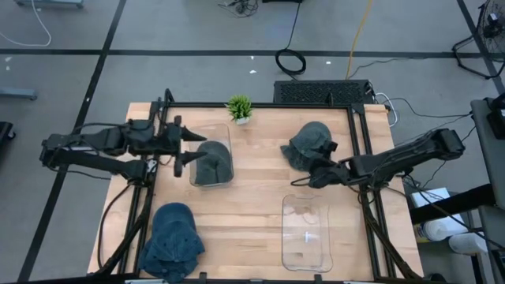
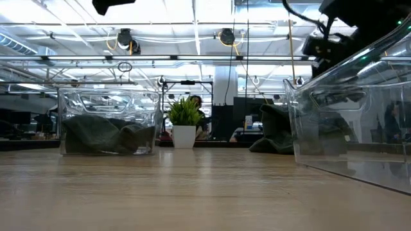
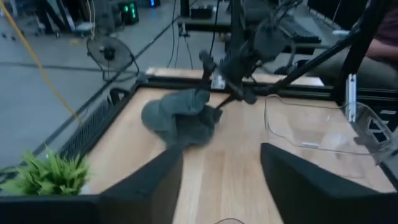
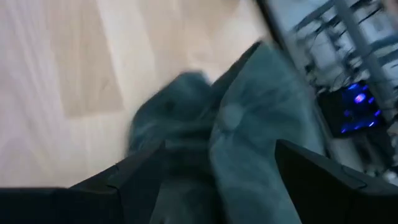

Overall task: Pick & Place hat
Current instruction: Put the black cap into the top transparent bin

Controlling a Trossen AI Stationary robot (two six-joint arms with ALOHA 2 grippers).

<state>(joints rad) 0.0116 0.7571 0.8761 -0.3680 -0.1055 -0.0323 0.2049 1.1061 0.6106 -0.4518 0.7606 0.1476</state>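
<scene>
Two grippers, one at work — the right gripper (image 1: 309,178) hangs spread over the grey hat (image 1: 309,144) at the table's far right side; next, close on it and carry it to the empty clear bin (image 1: 307,234) — the left gripper (image 1: 183,148) waits open beside the filled bin (image 1: 211,164)

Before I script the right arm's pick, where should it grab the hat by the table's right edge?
Take the hat at its crumpled near edge, coming from above: it lies slumped flat on the table, and the right hand is already at that side, open.

The wooden table (image 1: 260,201) carries two clear bins (image 1: 306,230), hats (image 1: 172,237) and a plant (image 1: 239,109).
</scene>
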